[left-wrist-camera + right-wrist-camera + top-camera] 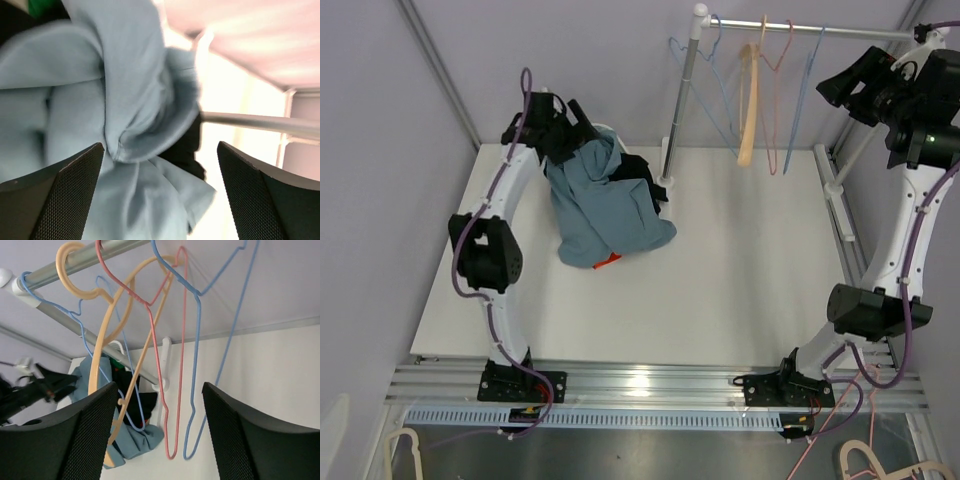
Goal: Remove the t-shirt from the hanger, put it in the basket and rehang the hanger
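Observation:
The blue-grey t-shirt lies in a crumpled heap on the white table, off any hanger, over a black garment. My left gripper hovers at the heap's far-left top. In the left wrist view the left gripper is open, with loose folds of the t-shirt hanging between and beyond its fingers. My right gripper is raised at the rail's right end. It is open and holds nothing. Bare hangers hang ahead of it: beige, pink and blue.
The rack's rail runs along the back right on a pole whose base touches the heap. A red-orange scrap pokes out under the heap's near edge. Spare hangers lie below the table's front frame.

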Action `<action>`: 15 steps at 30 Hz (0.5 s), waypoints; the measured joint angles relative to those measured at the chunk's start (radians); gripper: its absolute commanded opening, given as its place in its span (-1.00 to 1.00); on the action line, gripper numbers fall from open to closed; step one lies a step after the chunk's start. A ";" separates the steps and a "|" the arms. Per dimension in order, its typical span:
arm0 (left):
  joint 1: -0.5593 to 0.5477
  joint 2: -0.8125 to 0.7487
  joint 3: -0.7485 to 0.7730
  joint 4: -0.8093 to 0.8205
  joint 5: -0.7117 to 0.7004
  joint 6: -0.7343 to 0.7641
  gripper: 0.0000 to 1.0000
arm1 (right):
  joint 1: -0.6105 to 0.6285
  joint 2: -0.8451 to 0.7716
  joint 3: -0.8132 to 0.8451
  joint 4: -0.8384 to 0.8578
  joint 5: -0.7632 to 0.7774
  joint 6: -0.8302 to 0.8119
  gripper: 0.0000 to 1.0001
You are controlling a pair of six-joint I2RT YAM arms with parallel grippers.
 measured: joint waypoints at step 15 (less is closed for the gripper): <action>-0.048 -0.710 -0.311 -0.040 -0.165 0.090 0.99 | 0.053 -0.650 -0.748 0.154 0.158 -0.011 0.98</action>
